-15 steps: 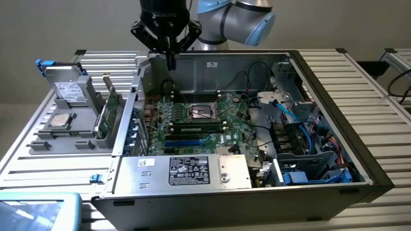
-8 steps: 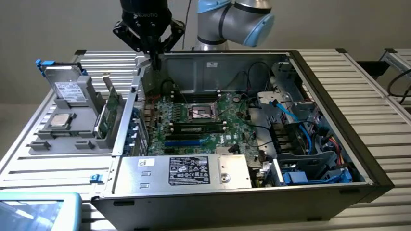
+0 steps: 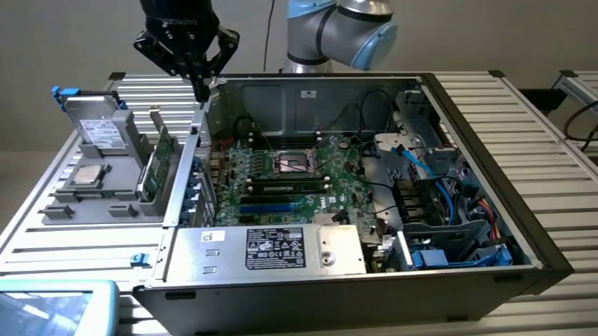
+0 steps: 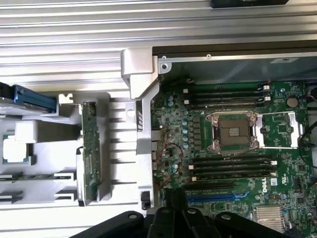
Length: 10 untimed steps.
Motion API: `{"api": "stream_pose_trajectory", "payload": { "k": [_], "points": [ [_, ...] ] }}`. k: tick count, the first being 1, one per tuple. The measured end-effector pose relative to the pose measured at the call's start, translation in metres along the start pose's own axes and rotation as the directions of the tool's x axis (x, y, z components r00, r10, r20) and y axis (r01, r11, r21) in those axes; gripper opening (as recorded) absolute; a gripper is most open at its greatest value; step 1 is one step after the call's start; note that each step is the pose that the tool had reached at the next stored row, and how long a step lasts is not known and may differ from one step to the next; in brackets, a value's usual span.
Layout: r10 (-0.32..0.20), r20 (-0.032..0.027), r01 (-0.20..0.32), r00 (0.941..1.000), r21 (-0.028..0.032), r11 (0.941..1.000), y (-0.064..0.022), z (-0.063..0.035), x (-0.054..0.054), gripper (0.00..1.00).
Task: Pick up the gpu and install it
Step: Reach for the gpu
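Standing on its long edge in the grey holder tray, the gpu turns its green face toward the computer case. Its long axis runs alongside the case's side wall, from the front of the exterior view to the back. The tray lies just beside the case, at the exterior view's left. The gripper hangs above the case's back corner, apart from the card, its jaws drawn together on nothing.
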<state>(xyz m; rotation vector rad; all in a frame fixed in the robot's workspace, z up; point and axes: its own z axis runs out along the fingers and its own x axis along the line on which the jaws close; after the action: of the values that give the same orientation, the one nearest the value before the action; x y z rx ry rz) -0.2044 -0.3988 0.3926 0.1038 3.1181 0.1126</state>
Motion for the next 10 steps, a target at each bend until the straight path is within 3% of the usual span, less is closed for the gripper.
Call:
{"api": "stream_pose_trajectory", "payload": {
  "k": [4,10],
  "points": [
    [0.0,-0.0003,0.0,1.0,-0.0033,1.0,-0.0012,-0.0003,0.018,0.12],
    [-0.001,-0.0002,0.001,1.0,-0.0035,1.0,-0.0031,0.0009,0.045,0.12]
  ]
}}
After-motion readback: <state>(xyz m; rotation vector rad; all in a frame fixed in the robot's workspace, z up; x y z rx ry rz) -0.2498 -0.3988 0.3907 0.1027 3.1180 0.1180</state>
